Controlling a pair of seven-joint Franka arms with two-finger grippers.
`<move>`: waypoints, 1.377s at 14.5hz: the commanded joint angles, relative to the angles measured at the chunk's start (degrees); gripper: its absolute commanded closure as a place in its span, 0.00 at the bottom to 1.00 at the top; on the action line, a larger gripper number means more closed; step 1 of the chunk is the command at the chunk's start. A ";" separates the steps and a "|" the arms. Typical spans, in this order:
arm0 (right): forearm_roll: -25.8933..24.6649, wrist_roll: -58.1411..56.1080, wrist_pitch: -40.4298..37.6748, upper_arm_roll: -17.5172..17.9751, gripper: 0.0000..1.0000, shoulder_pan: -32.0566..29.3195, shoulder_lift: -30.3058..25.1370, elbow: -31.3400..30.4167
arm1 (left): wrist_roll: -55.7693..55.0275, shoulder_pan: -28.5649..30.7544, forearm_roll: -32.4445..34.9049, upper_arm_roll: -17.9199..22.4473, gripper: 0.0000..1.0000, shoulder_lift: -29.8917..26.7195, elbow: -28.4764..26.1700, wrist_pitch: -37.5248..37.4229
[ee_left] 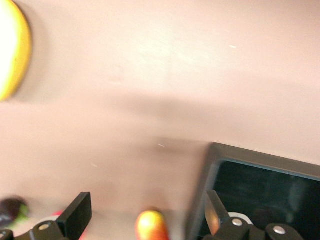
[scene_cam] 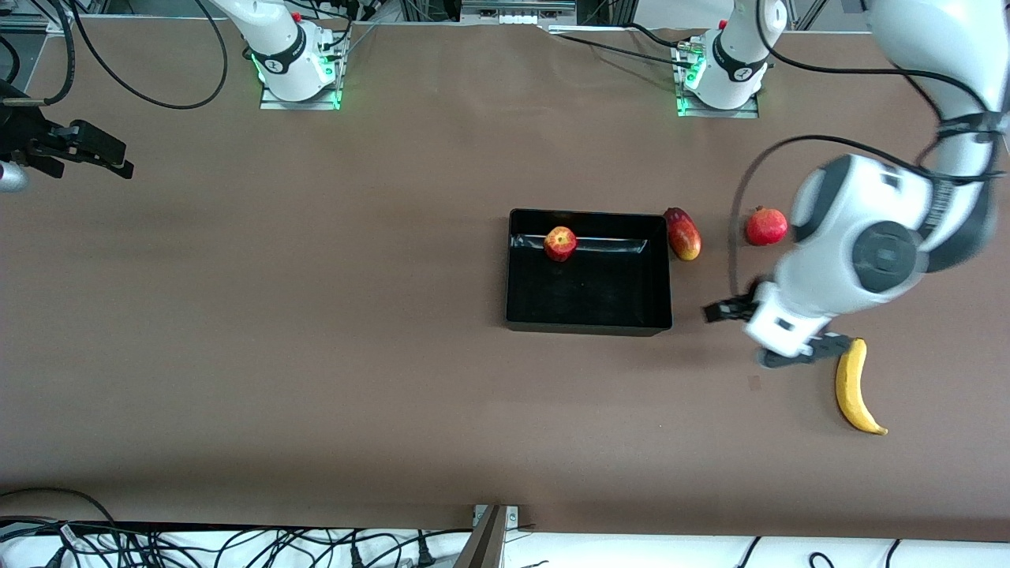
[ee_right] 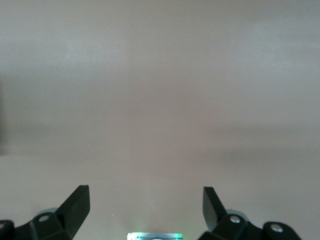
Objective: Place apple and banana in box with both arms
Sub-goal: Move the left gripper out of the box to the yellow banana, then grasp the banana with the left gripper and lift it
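The apple (scene_cam: 560,243) lies in the black box (scene_cam: 588,319), close to its wall farthest from the front camera. The banana (scene_cam: 856,386) lies on the table toward the left arm's end, nearer the front camera than the box. My left gripper (scene_cam: 777,339) hangs open and empty over the table between the box and the banana, close to the banana's upper end. The left wrist view shows its fingers spread (ee_left: 146,200), the banana (ee_left: 10,50) at one edge and a box corner (ee_left: 260,190). My right gripper (scene_cam: 102,154) waits open (ee_right: 145,192) over bare table at the right arm's end.
A red-yellow mango (scene_cam: 683,234) lies against the box's outer wall toward the left arm's end; it also shows in the left wrist view (ee_left: 150,225). A red pomegranate (scene_cam: 766,226) sits beside the mango, next to the left arm's wrist.
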 commanded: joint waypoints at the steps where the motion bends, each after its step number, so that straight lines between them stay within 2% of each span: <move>1: -0.64 -0.54 -0.07 0.51 0.00 -0.35 0.41 1.49 | 12.90 1.13 -0.72 5.90 0.00 0.83 0.44 2.59; 6: -0.82 -0.80 -0.06 0.43 0.00 0.00 0.76 1.57 | 28.20 2.09 -0.54 12.34 0.00 5.39 0.26 12.43; 11: -0.99 -0.80 -0.06 0.43 0.00 0.00 0.76 1.57 | 44.13 8.50 0.34 12.70 0.00 11.90 0.26 22.98; 16: -0.90 -0.80 -0.06 0.43 0.00 0.00 0.76 1.57 | 44.41 9.21 2.97 13.93 0.00 19.11 0.35 31.95; 18: -0.82 -0.80 -0.06 0.43 0.00 0.00 0.76 1.57 | 44.32 9.30 2.98 13.93 0.00 20.26 0.35 32.93; 19: -0.82 -0.80 -0.06 0.43 0.00 0.00 0.76 1.57 | 44.32 9.30 2.98 13.93 0.03 20.70 0.35 33.10; 20: -0.82 -0.80 -0.06 0.43 0.00 0.00 0.76 1.57 | 44.32 9.39 3.15 14.02 0.58 20.70 0.26 33.89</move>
